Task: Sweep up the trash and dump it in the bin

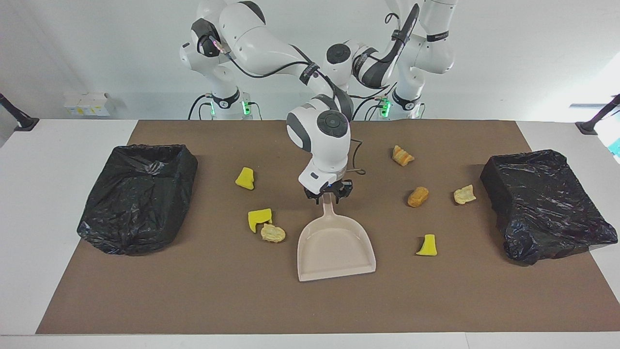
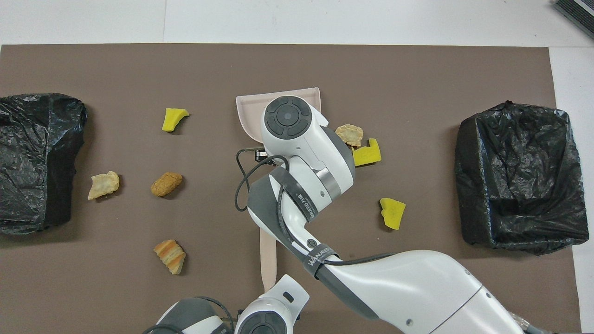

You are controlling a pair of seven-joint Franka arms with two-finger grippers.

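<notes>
Facing view: seven trash scraps (image 1: 418, 196) dot the frame's centre, flanked by two black bins (image 1: 138, 196). The left gripper, hidden, grips one dustpan (image 1: 335, 245) by its handle; the right gripper is open.

Seven scraps of trash lie scattered on the brown mat, all apart from its edges. Toward the right arm's end lie a yellow wedge (image 1: 245, 178) and, farther from the robots, a notched yellow chunk (image 1: 258, 218) touching a pale bread lump (image 1: 272, 233). Toward the left arm's end lie a striped orange crust (image 1: 402, 156), a golden-brown lump (image 1: 417, 196), a pale flake (image 1: 464, 194) and a yellow piece (image 1: 427, 245).
</notes>
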